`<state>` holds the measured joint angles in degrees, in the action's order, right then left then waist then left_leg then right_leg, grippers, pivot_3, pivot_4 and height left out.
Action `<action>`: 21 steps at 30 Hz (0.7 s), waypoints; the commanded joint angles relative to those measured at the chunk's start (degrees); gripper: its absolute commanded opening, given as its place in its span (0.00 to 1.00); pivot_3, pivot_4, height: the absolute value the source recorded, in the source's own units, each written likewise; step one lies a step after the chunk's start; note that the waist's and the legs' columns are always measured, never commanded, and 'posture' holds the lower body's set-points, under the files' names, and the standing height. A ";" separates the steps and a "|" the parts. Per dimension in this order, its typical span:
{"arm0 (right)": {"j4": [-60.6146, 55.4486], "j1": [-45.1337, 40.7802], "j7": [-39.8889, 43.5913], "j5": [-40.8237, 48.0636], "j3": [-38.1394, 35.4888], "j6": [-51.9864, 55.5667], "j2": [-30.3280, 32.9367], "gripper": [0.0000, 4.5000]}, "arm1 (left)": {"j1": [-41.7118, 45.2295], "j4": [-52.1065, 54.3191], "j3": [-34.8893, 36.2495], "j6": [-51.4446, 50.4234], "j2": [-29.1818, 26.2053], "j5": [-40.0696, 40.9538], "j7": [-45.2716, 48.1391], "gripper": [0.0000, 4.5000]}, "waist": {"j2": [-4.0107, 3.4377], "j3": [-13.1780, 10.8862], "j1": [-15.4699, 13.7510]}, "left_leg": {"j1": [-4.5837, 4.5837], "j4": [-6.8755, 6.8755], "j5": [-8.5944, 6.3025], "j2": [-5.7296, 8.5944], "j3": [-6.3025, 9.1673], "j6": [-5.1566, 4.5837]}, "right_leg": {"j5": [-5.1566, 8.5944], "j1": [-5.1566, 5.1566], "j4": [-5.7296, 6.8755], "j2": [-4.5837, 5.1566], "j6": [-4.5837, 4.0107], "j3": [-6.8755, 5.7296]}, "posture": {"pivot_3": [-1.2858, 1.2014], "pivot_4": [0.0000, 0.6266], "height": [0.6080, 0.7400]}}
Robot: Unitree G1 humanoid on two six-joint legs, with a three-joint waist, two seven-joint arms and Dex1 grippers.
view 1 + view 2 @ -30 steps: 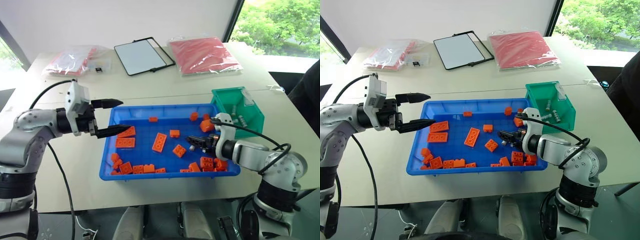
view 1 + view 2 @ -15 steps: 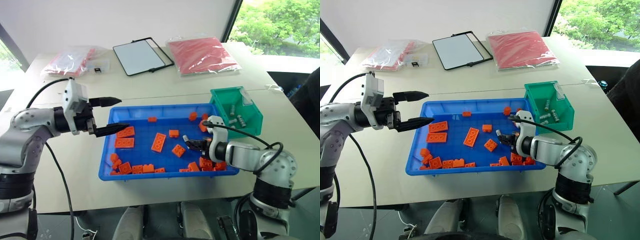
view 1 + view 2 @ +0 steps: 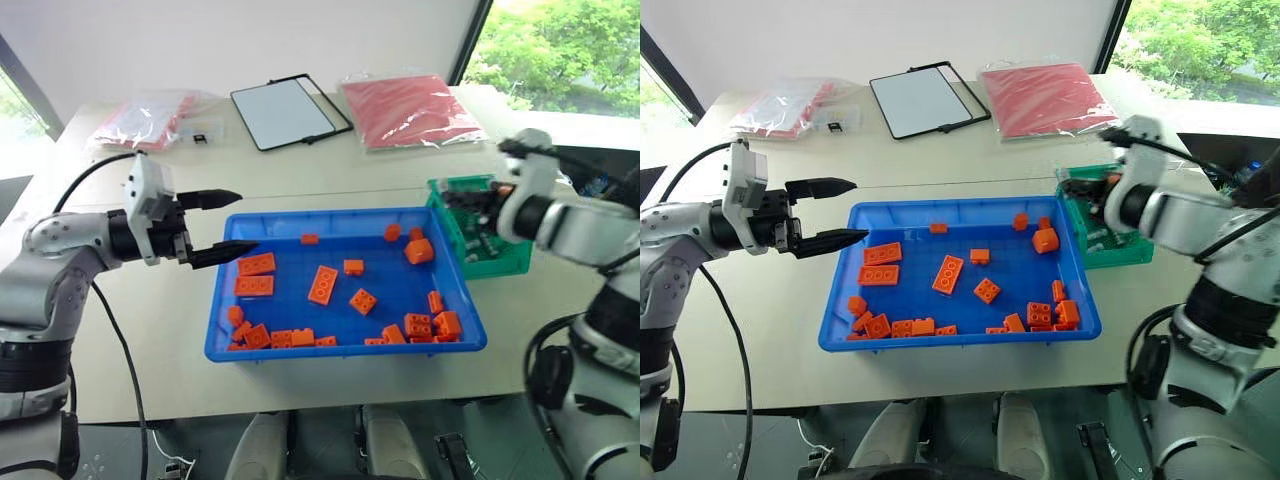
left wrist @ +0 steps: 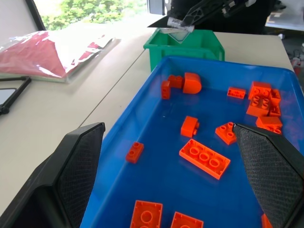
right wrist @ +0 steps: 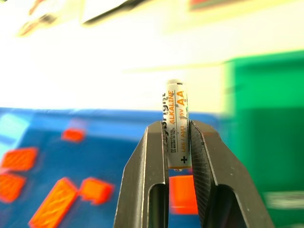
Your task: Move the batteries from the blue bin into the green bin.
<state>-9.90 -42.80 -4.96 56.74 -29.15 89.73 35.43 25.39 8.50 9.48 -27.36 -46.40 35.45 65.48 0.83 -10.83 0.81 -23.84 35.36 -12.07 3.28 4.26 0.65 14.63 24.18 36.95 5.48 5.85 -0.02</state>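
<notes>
The blue bin (image 3: 300, 300) lies in the middle of the table with orange bricks (image 3: 323, 284) scattered in it. At its far right corner stands the green bin (image 3: 503, 264), where grey batteries (image 3: 476, 244) lie on the floor. My right gripper (image 3: 452, 197) hovers over the green bin's near-left rim. The right wrist view shows this gripper (image 5: 177, 124) shut on an upright AA battery (image 5: 175, 102). My left gripper (image 3: 228, 222) is open and level at the blue bin's left edge, holding nothing.
A black-framed white board (image 3: 285, 110) and a red plastic bag (image 3: 410, 108) lie at the back of the table. A clear bag of red parts (image 3: 150, 118) lies at the back left. Bare tabletop surrounds both bins.
My right gripper shut on a battery inside the blue bin, then rose and swung right to above the green bin. The left arm stayed where it was.
</notes>
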 commanded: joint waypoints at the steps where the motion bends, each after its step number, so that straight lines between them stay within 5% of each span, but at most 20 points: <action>1: 1.10 2.26 4.52 -4.26 2.82 -4.90 2.89 0.03 | 1.79 0.22 -0.42 1.27 0.32 -0.33 0.29 1.00 | 0.00 0.00 0.21 | 0.01 0.01 0.00 -0.01 -0.02 0.00 | 0.00 0.00 0.01 0.00 0.00 0.01 | 0.52 0.24 0.96; 2: 1.37 3.09 5.44 -5.86 3.96 -6.64 3.48 0.03 | 2.09 -0.08 -0.53 1.38 0.38 -0.37 0.38 1.00 | 0.00 0.00 0.32 | 0.01 0.02 0.00 -0.01 -0.05 0.00 | 0.00 0.00 0.02 0.01 0.00 0.02 | 0.52 0.24 0.96; 3: 1.85 3.96 6.31 -7.24 4.89 -8.03 3.88 0.26 | 2.36 -0.27 -0.68 1.42 0.45 -0.38 0.41 1.00 | 0.00 0.00 0.36 | 0.01 0.02 0.00 -0.02 -0.06 0.00 | 0.00 0.01 0.03 0.01 0.00 0.02 | 0.52 0.24 0.96; 8: 0.32 8.22 13.27 -13.98 10.67 -17.43 7.96 0.80 | 2.99 -1.03 -1.01 1.75 0.32 -0.42 0.83 1.00 | -0.01 0.00 0.18 | 0.02 0.02 0.00 -0.02 -0.08 0.00 | 0.00 0.02 0.04 0.01 0.01 0.02 | 0.52 0.24 0.96; 12: -4.93 14.46 29.10 -17.73 10.82 -31.61 17.26 0.80 | 2.41 -1.52 0.29 1.34 -0.97 -0.29 1.15 1.00 | -0.06 -0.06 -0.17 | -0.03 0.07 0.00 -0.01 -0.08 0.00 | 0.00 0.02 0.03 0.01 0.02 0.02 | 0.52 0.24 0.96; 21: -0.19 38.19 69.52 -19.09 -8.20 -53.65 30.29 0.80 | -0.68 -3.60 4.48 0.54 -5.95 1.02 4.40 1.00 | 0.00 -0.09 -0.10 | -0.04 0.24 -0.04 -0.03 -0.07 -0.05 | 0.01 -0.09 0.00 0.00 0.04 -0.03 | 0.52 0.24 0.96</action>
<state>-10.73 -5.39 58.37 37.25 -32.90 39.24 64.34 24.60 4.61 11.92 -27.06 -51.26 35.62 69.01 0.83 -10.92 0.71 -23.86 35.62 -12.11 3.24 4.19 0.60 14.64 24.06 36.94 5.47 5.90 -0.06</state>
